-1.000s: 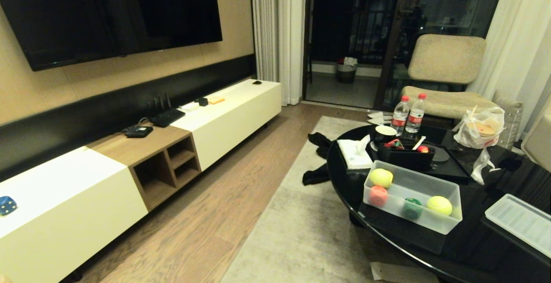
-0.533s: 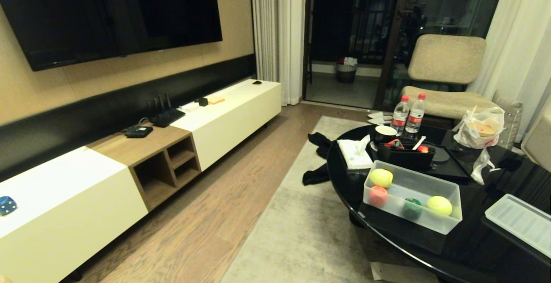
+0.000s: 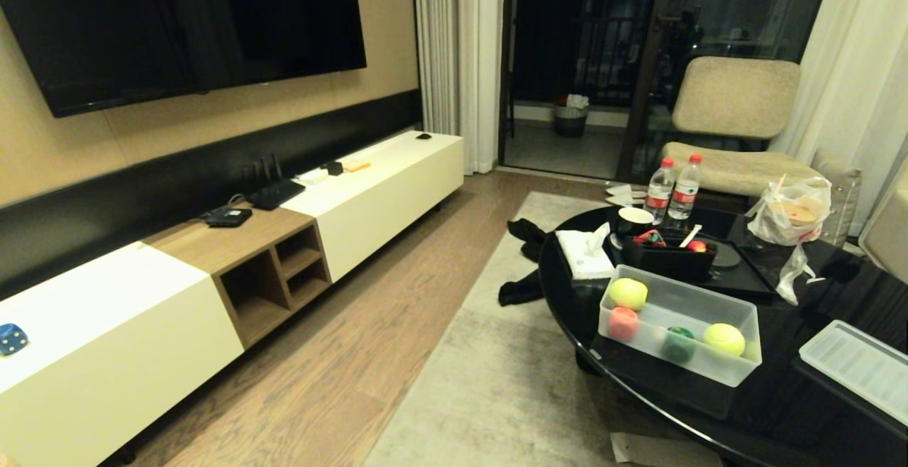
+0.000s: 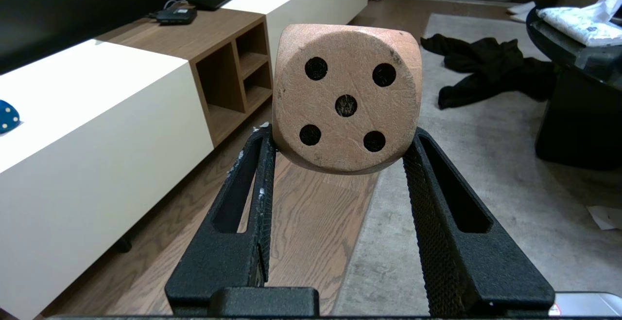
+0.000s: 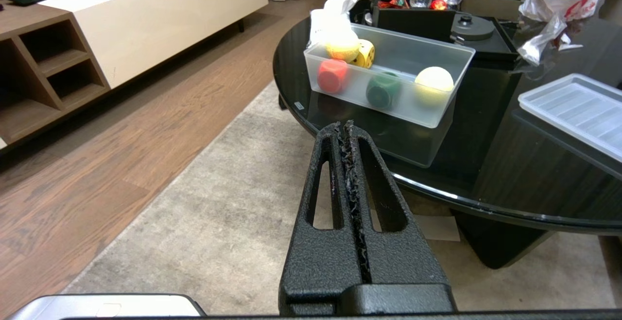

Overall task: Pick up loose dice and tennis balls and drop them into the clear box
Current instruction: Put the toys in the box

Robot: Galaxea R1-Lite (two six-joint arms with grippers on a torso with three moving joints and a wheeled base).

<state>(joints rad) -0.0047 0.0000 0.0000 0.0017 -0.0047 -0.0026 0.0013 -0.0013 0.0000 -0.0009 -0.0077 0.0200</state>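
Living-room floor and rug lie below my arms; my left gripper point(image 4: 340, 140) clamps the die point(image 4: 346, 97) between its fingers, five-pip face toward my wrist, a cube with no long axis; my right gripper point(image 5: 348, 133) is pressed closed, empty. On the black table point(image 3: 816, 382) the box point(image 3: 709, 367) holds two balls point(image 3: 628, 293) among coloured dice; its lid point(image 3: 855, 367) lies beside it.

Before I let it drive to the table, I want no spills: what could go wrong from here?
The left claw pinches the tan die only by its lower edges, so a jolt could drop it onto the floor. The clear box sits near the black table's edge; a bump might push it off. A black garment lies on the rug beside the table and could snag the wheels.
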